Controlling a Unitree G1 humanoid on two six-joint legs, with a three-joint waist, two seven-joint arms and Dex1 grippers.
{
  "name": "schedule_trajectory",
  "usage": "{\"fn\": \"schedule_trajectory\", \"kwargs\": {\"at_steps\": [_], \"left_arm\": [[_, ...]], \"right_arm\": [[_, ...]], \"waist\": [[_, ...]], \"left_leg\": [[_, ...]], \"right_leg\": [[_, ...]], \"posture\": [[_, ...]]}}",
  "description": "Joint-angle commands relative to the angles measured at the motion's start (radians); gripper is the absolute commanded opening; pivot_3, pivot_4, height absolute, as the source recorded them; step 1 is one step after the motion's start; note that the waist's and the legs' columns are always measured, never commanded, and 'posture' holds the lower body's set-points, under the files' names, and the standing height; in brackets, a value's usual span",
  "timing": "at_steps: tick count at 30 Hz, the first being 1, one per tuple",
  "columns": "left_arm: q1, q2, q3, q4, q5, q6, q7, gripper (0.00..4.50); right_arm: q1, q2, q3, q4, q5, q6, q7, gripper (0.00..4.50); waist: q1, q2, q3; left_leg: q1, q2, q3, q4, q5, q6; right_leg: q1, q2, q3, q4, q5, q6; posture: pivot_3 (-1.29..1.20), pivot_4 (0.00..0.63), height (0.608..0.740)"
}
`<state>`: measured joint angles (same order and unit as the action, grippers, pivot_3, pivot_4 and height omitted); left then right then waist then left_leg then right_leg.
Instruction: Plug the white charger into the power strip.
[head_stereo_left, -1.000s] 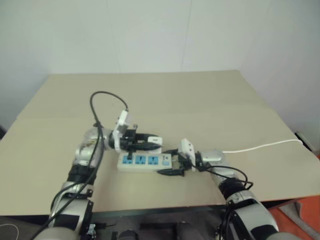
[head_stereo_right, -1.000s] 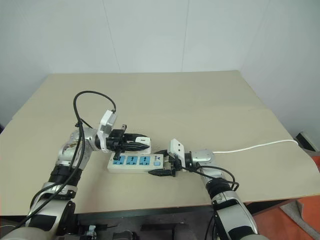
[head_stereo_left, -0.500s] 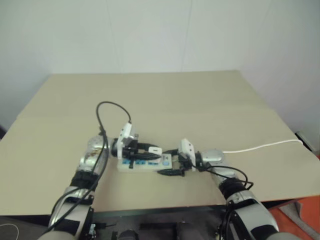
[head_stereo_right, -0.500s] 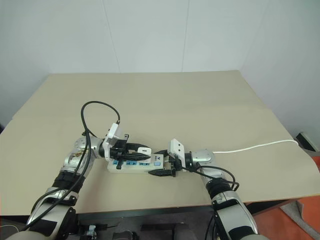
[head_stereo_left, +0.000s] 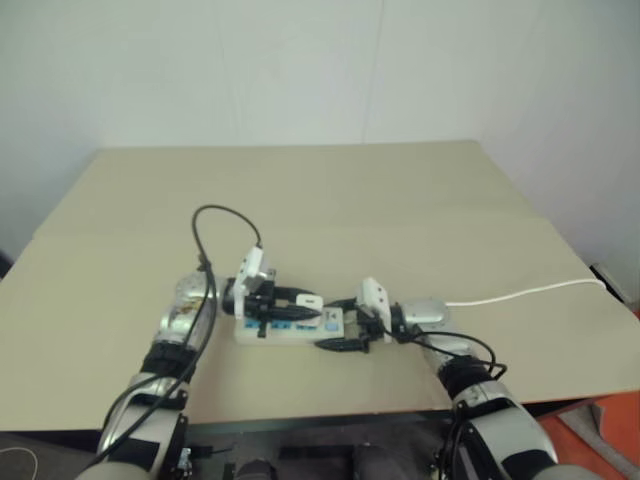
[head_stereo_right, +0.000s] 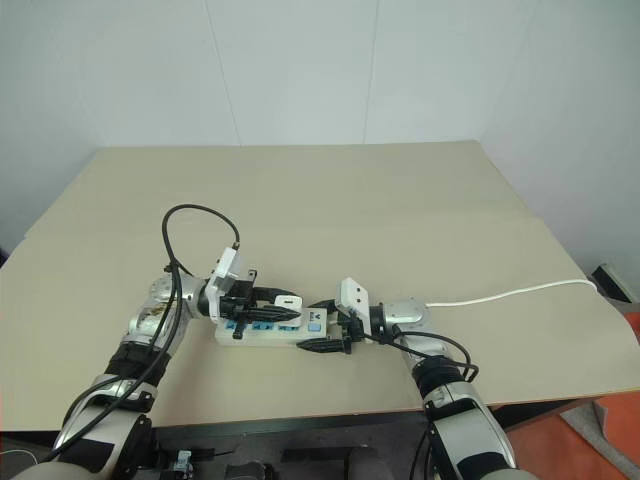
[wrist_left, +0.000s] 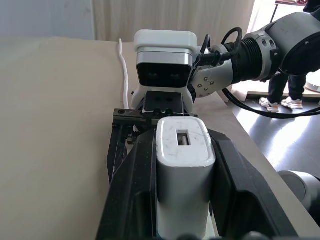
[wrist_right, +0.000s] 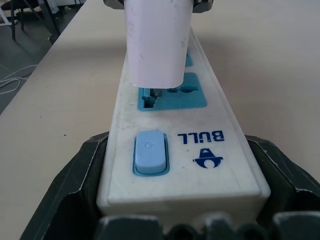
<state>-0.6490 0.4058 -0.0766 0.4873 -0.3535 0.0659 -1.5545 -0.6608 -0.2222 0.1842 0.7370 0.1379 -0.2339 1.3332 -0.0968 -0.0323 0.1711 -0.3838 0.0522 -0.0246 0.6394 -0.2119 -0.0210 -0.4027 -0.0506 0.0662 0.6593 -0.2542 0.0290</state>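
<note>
A broad beige desk (head_stereo_right: 420, 200) stands against plain white walls (head_stereo_right: 300, 70). In the left wrist view, a person's legs (wrist_left: 285, 92) in dark trousers and white shoes (wrist_left: 280, 104) stand on a dark glossy floor (wrist_left: 280, 145) beyond the desk's edge.

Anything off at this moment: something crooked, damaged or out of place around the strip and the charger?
Nothing stands out. The power strip lies flat on the table, its switch end between the right gripper's fingers. The left gripper holds the white charger upright, its prongs entering the blue socket nearest the switch.
</note>
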Motion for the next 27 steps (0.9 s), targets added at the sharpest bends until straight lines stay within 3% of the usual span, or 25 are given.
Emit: {"fn": "schedule_trajectory", "kwargs": {"at_steps": [1,27], "left_arm": [[0.012,0.007,-0.012,-0.009,0.009,-0.02,-0.004,1.02],[0.088,0.042,-0.031,0.049,0.057,-0.079,0.015,1.02]], "right_arm": [[0.012,0.015,0.015,-0.009,0.0,0.003,0.006,3.41],[0.016,0.013,0.014,-0.016,0.001,0.01,0.006,3.41]], "waist": [[0.0,0.0,0.0],[-0.001,0.0,-0.001]], "left_leg": [[0.0,0.0,0.0,0.0,0.0,0.0],[0.001,0.0,0.0,0.0,0.0,0.0]], "right_leg": [[0.0,0.0,0.0,0.0,0.0,0.0],[0.001,0.0,0.0,-0.001,-0.001,0.001]], "posture": [[0.0,0.15,0.74],[0.0,0.15,0.74]]}}
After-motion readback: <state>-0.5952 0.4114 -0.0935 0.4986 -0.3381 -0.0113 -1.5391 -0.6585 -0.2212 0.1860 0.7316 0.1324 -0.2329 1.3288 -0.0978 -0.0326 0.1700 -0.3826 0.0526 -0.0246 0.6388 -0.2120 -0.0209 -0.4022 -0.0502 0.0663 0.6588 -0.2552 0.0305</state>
